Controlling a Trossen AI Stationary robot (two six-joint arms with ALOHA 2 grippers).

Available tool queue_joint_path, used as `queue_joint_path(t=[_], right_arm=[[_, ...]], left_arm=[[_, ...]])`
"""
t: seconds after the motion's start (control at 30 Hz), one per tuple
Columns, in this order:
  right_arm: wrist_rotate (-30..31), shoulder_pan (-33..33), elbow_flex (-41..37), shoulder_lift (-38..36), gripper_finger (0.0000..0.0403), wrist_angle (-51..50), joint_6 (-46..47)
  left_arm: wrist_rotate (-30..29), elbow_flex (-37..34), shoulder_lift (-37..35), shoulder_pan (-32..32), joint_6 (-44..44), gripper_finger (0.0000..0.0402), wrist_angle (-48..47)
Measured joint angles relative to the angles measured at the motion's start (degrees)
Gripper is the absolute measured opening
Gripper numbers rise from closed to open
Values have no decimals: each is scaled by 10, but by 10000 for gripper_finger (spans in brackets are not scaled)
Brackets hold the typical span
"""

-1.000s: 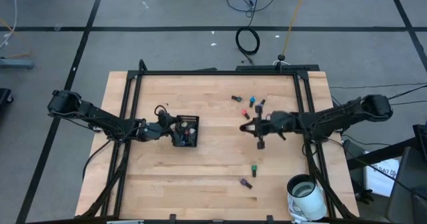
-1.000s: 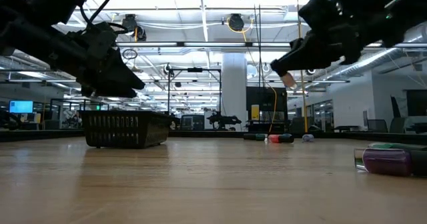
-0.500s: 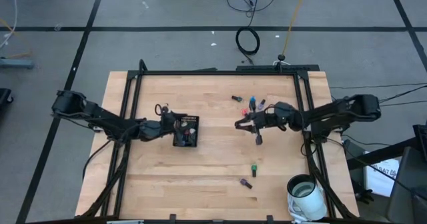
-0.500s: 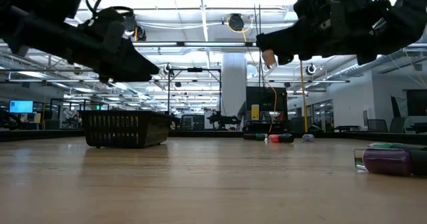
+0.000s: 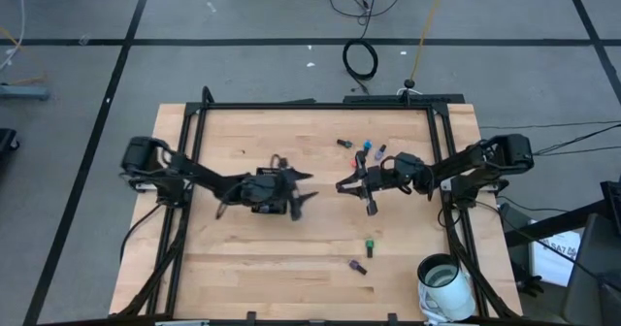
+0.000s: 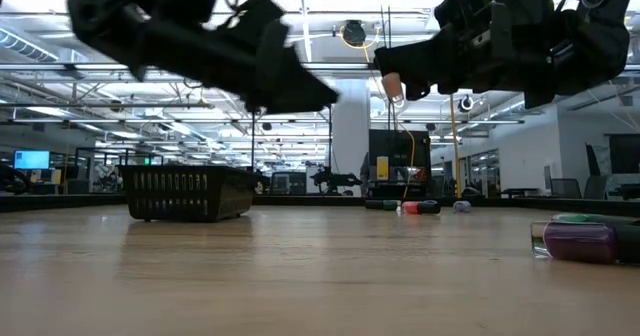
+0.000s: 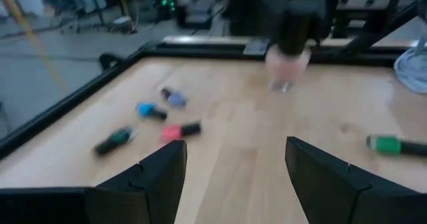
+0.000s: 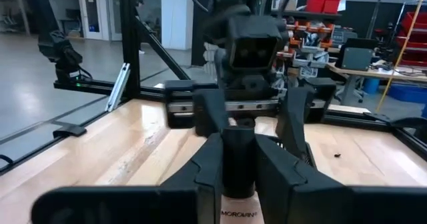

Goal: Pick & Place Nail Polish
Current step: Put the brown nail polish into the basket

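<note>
the right gripper [image 5: 346,183] is above the middle of the table [image 5: 310,258], its two fingers closed on a small pale pink nail polish bottle [image 6: 392,85] with a dark cap, which hangs in the air and does not touch the wood. in the right wrist view this bottle [image 8: 239,196] sits between the dark fingers [image 8: 208,164], cap up. the left gripper [image 5: 303,192] is also in the air near the table centre, facing the right one, and its fingers [image 7: 160,177] are apart with nothing between them. the black slotted tray [image 6: 185,192] stands on the left part of the table, under the left arm in the high view. other bottles lie on the wood: a group near the far edge, with a red one [image 7: 180,131], a blue one [image 7: 151,110], a purple one [image 7: 172,97] and a green one [image 7: 113,141] all on their side, close but apart. nearer the front edge there is a green bottle [image 5: 369,247] and a purple bottle [image 5: 358,266], both lying down. a white cup-like container [image 5: 443,279] stands at the front right corner.
</note>
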Motion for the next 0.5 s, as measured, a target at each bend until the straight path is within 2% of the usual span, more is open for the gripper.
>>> queue_joint_path(t=[0.23, 0.5], right_arm=[[-17, 3, 0, -2, 46, 5, 0], [-16, 3, 0, -2, 46, 2, 0]], left_arm=[[15, 108, 76, 1, 53, 250, 0], [87, 165, 110, 9, 40, 250, 2]])
